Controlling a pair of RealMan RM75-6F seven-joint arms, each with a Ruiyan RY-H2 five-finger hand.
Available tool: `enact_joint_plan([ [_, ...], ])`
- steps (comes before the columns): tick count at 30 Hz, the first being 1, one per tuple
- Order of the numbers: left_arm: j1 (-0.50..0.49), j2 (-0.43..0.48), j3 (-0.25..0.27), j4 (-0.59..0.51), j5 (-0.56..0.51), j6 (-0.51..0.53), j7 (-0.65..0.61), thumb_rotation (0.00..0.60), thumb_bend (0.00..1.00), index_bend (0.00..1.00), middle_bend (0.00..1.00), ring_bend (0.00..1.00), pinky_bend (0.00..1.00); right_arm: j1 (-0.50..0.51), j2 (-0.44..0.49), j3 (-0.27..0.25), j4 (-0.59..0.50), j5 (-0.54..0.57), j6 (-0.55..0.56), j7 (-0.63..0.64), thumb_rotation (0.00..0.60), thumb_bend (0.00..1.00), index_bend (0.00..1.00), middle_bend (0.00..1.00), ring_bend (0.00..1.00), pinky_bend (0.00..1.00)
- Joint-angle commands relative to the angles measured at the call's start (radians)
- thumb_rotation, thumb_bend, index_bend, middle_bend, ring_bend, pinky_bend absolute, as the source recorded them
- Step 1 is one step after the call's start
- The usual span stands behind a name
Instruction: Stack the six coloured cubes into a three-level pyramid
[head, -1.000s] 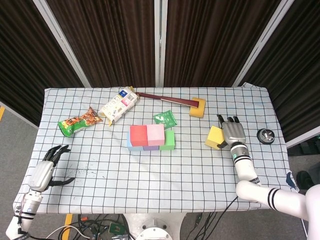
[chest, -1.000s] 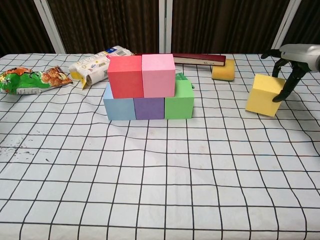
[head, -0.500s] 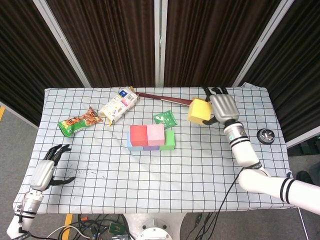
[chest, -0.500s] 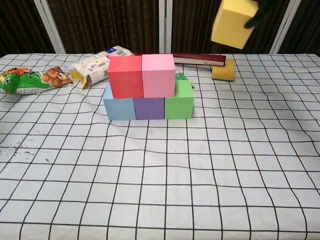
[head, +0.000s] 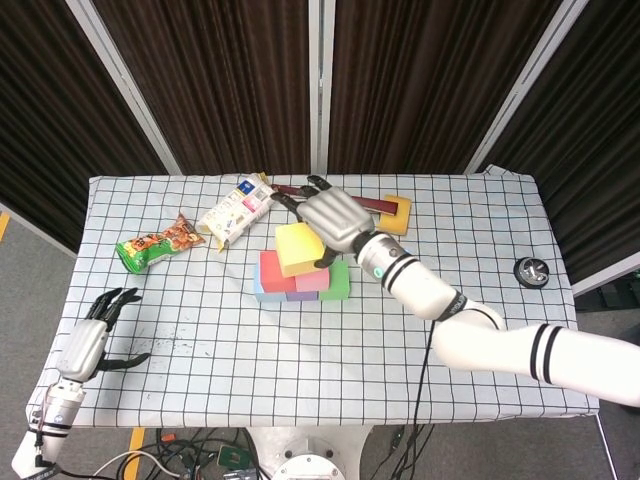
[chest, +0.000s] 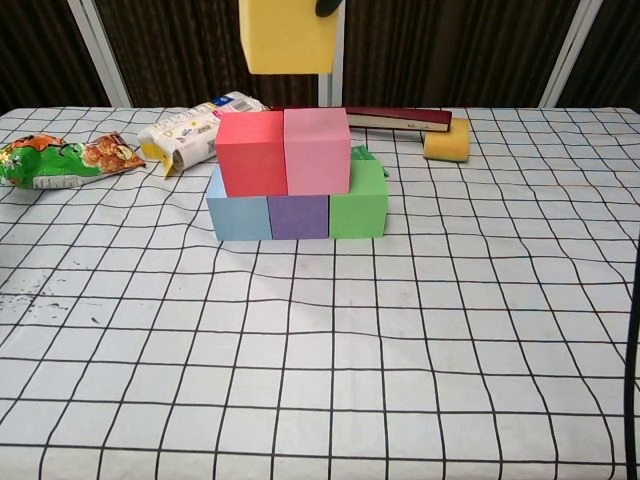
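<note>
My right hand holds the yellow cube in the air above the stack; in the chest view the yellow cube hangs at the top edge, over the red and pink cubes. The stack's bottom row is a light blue cube, a purple cube and a green cube. On top sit a red cube and a pink cube, side by side. My left hand hovers open over the table's front left corner, far from the cubes.
Behind the stack lie a white snack pack, a green-orange snack bag, a dark red book, a yellow sponge and a green sachet. A small dark round object sits at the table's right edge.
My right hand lifted the yellow cube off the table at the right and carried it left, to above the red and pink cubes. The left hand has not moved.
</note>
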Motion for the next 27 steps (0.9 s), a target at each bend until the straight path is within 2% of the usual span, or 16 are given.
enact_joint_plan([
  [1,0.001,-0.001,0.002,0.002,0.002,0.001,-0.005,0.6,0.0,0.08,0.17,0.03,0.07,0.094,-0.038,-0.067,0.015,0.125,0.038,-0.04,0.6,0.11,0.0,0.54,0.12,0.0],
  [4,0.002,-0.001,0.003,0.006,0.005,0.005,-0.011,0.6,0.0,0.08,0.17,0.03,0.07,0.144,-0.062,-0.107,0.039,0.195,0.042,-0.053,0.6,0.11,0.0,0.54,0.12,0.0],
  [9,0.005,-0.002,0.002,0.013,0.002,0.008,-0.023,0.6,0.0,0.08,0.17,0.03,0.07,0.192,-0.095,-0.156,0.073,0.247,0.048,-0.062,0.6,0.11,0.0,0.54,0.12,0.0],
  [19,0.006,0.01,-0.004,0.003,0.004,0.023,-0.034,0.6,0.0,0.08,0.17,0.03,0.07,0.242,-0.129,-0.192,0.129,0.262,0.02,-0.041,0.6,0.11,0.0,0.55,0.12,0.0],
  [27,0.007,0.009,-0.003,0.005,0.006,0.026,-0.038,0.6,0.0,0.08,0.17,0.03,0.07,0.294,-0.148,-0.243,0.131,0.311,0.059,-0.065,0.6,0.11,0.0,0.55,0.12,0.0],
])
